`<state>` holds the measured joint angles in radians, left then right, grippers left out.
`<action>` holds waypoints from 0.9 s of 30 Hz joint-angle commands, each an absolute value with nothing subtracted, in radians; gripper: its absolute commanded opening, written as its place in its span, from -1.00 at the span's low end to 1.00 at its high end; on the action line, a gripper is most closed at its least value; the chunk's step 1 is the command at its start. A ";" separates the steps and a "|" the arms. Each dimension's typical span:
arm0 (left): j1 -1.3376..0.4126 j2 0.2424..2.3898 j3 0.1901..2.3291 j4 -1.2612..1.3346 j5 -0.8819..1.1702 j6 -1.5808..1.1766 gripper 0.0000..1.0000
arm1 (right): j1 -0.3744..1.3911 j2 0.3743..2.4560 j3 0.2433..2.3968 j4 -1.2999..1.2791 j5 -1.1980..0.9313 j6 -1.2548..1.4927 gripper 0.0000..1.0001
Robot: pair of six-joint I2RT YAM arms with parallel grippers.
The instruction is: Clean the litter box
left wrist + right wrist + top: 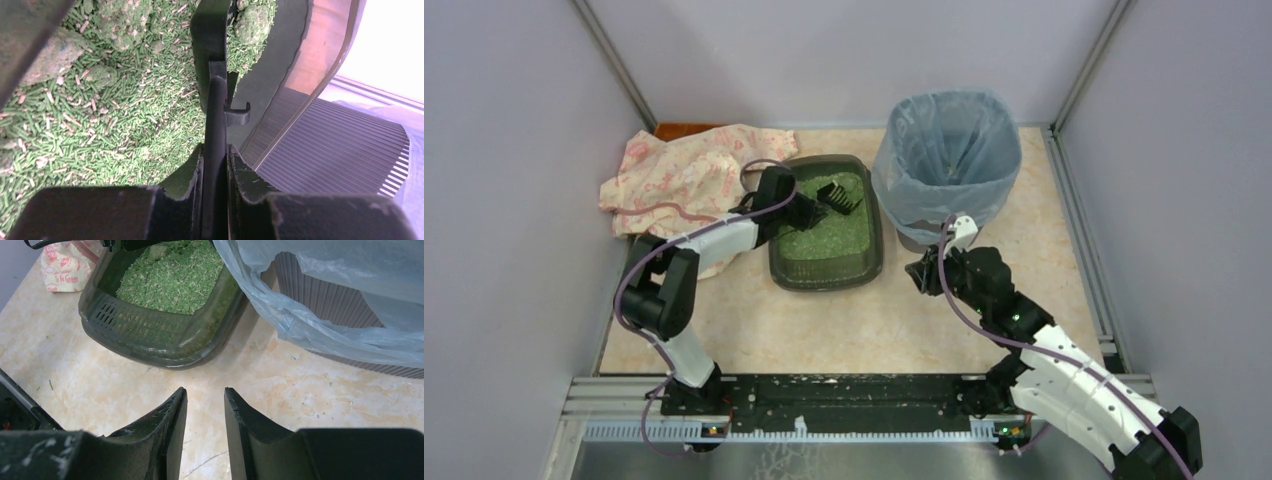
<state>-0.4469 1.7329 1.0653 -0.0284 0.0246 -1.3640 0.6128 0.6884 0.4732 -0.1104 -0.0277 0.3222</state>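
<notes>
Here, we start at the left gripper (215, 160): its jaws are pressed tight on the thin black handle of the scoop (216, 115), with no gap showing on either side. In the top view the scoop (842, 197) head lies over the upper right part of the litter (824, 235), and the left gripper (809, 210) reaches in from the left rim.

The right gripper (205, 405) has its jaws partly apart with nothing between them; only bare table (150, 385) shows through the gap. In the top view the right gripper (921, 272) hangs right of centre, apart from the box.

The litter box (824, 275) sits in the upper middle of the top view. Its long axis runs from top to bottom of the frame, tilted slightly, with the slotted, litter-free short end toward the bottom. In the right wrist view that slotted end of the litter box (150, 335) faces us.

Just beside its upper right corner stands the bin (904, 190), lined with a blue-grey bag (325, 315). A patterned cloth (689, 170) lies at upper left.
</notes>
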 commanded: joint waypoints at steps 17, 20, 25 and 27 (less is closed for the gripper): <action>-0.431 1.882 0.673 0.551 0.243 -1.405 -1.00 | 0.611 0.699 0.562 -0.115 -0.040 0.316 -0.31; -0.429 1.855 0.601 0.629 0.227 -1.409 -1.00 | 0.611 0.700 0.561 -0.117 -0.040 0.320 -0.31; -0.417 1.823 0.527 0.679 0.228 -1.396 -1.00 | 0.611 0.703 0.555 -0.114 -0.043 0.323 -0.31; -0.412 1.817 0.515 0.681 0.235 -1.398 -1.00 | 0.611 0.706 0.554 -0.111 -0.046 0.325 -0.31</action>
